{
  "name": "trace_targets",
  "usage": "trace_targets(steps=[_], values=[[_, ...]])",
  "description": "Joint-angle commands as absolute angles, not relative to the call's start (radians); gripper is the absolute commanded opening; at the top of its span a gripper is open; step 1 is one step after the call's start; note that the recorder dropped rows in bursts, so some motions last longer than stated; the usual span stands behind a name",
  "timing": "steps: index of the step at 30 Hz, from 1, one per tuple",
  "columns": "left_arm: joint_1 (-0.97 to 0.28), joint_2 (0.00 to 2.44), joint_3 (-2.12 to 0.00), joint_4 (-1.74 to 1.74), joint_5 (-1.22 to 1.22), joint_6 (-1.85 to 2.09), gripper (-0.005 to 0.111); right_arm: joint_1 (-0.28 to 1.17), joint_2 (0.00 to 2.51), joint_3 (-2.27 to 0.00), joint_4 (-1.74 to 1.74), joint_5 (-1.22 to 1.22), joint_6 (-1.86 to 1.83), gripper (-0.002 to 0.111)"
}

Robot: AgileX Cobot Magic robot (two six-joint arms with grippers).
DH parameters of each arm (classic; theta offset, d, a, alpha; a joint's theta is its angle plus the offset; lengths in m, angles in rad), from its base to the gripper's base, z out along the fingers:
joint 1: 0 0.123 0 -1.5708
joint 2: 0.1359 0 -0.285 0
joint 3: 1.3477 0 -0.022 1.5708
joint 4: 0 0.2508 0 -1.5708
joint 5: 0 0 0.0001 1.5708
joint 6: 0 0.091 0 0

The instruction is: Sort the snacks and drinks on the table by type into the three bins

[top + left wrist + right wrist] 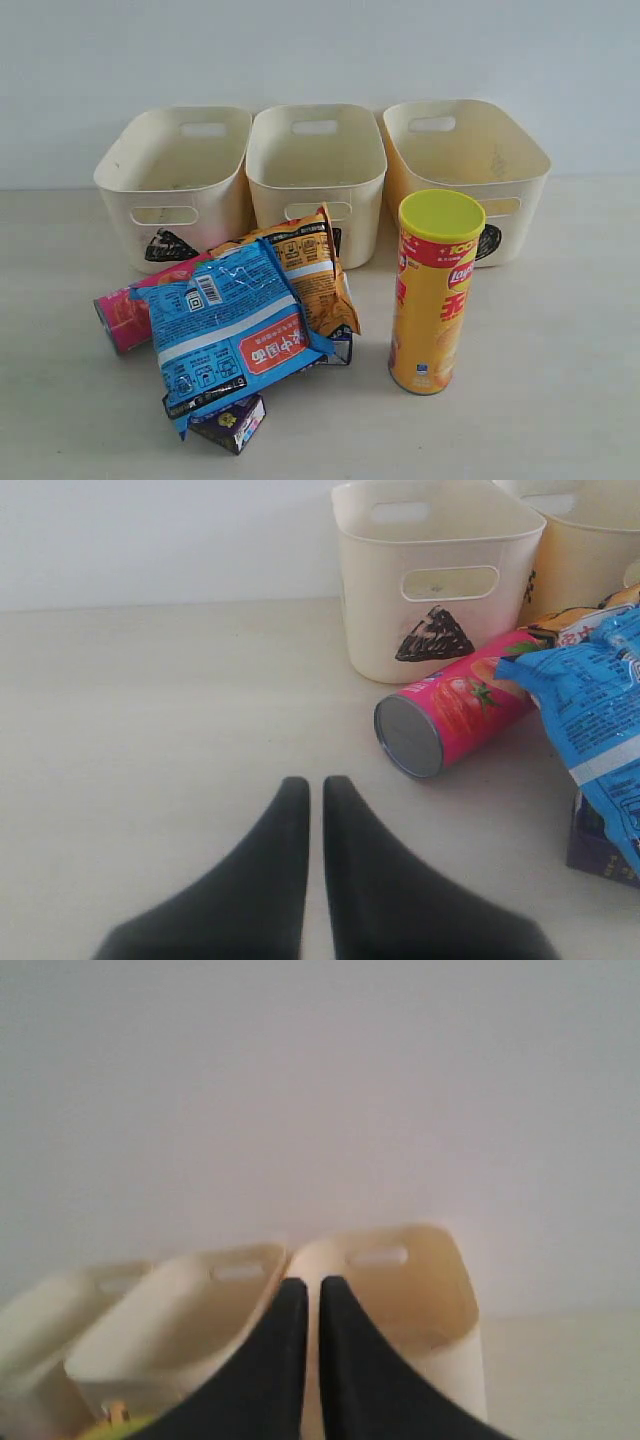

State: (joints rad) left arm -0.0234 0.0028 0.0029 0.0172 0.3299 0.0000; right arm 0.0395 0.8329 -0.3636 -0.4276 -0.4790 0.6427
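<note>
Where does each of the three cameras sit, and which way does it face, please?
Exterior view: raised before the table, looking down across the blue noodle packet to the three bins by the wall; no robot part shows.
Left wrist view: low over the table, behind the shut left gripper, facing the pink chip tube and triangle bin.
Right wrist view: higher, behind the shut right gripper, facing the bins and wall.
Shared: exterior and left wrist views both show the pink chip tube and triangle bin.

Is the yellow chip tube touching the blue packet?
Apart. The exterior view shows bare table between the yellow chip tube and the blue packet.
</note>
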Motion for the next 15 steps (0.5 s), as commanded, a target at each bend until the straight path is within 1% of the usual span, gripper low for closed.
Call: trace_targets(steps=[1, 5, 10, 12, 14, 15], values=[[-0.021, 0.0, 0.0, 0.016, 0.316, -0.008, 0.004, 0.057, 0.945, -0.35, -0.605, -0.446, 0.732, 0.003], [-0.021, 0.0, 0.0, 0.016, 0.316, -0.008, 0.004, 0.094, 0.951, -0.277, -0.615, -0.492, 0.708, 0.003], [-0.021, 0.0, 0.0, 0.016, 0.316, -0.008, 0.004, 0.093, 0.951, -0.167, -0.615, -0.643, 0.68, 0.004], [-0.021, 0.0, 0.0, 0.016, 0.316, -0.008, 0.004, 0.093, 0.951, -0.139, -0.618, -0.689, 0.674, 0.012], [-0.021, 0.0, 0.0, 0.016, 0.316, -0.008, 0.004, 0.093, 0.951, -0.122, -0.618, -0.703, 0.667, 0.024], [-0.021, 0.0, 0.0, 0.016, 0.316, -0.008, 0.004, 0.093, 0.951, -0.117, -0.619, -0.708, 0.66, 0.033]])
